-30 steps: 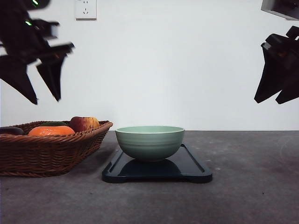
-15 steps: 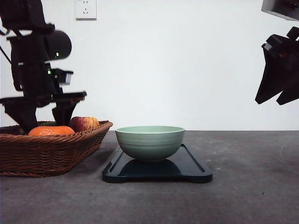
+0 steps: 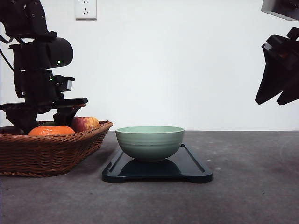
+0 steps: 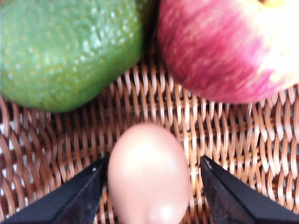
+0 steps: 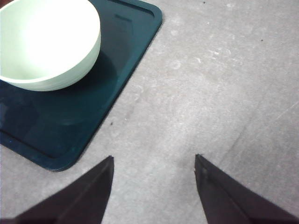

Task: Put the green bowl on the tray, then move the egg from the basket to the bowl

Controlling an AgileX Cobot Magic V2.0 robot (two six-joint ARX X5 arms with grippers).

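Left gripper (image 4: 149, 196) open inside basket (image 4: 224, 140), one egg (image 4: 148, 173) between its fingers; one apple (image 4: 229, 46) and one green fruit (image 4: 65, 51) just beyond. Right gripper (image 5: 154, 186) open above tabletop (image 5: 224, 93); one green bowl (image 5: 46, 42) on one tray (image 5: 117, 60) beside it.

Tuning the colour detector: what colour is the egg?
Pale pinkish-tan, plain. The egg shows best in the left wrist view, between the open left gripper's fingers.
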